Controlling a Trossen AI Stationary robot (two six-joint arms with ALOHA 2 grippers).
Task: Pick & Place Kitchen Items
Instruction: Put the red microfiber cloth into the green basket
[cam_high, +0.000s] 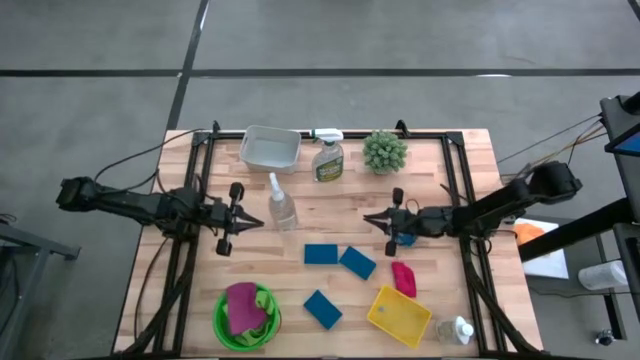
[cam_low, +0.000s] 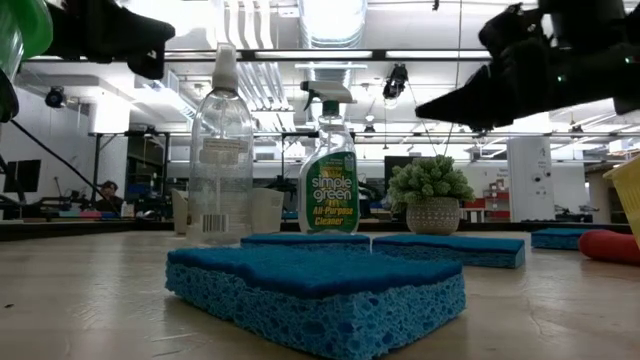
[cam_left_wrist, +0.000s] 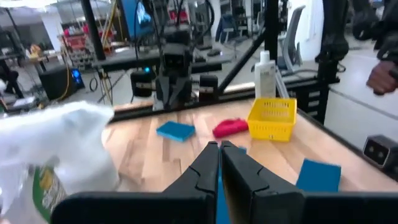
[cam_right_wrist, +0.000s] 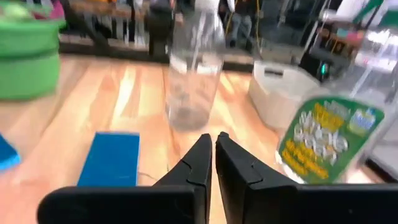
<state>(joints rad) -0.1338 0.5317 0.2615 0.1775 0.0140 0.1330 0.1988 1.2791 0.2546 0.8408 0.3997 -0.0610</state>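
Note:
A clear spray bottle (cam_high: 282, 205) stands upright mid-table, and a green-labelled spray bottle (cam_high: 328, 158) stands behind it. Three blue sponges (cam_high: 321, 254) (cam_high: 357, 262) (cam_high: 322, 308) lie flat toward the near side, and another (cam_high: 405, 238) lies under my right arm. A red item (cam_high: 404, 278) lies beside a yellow basket (cam_high: 399, 315). A small white bottle (cam_high: 455, 330) stands at the near right. My left gripper (cam_high: 256, 221) is shut and empty, left of the clear bottle. My right gripper (cam_high: 370, 217) is shut and empty, right of it, pointing at the bottle (cam_right_wrist: 194, 74).
A green bowl (cam_high: 225, 325) at the near left holds pink and green cloths. A white tub (cam_high: 270, 148) and a spiky potted plant (cam_high: 384, 152) stand along the far edge. Black frame rails run down both sides of the table.

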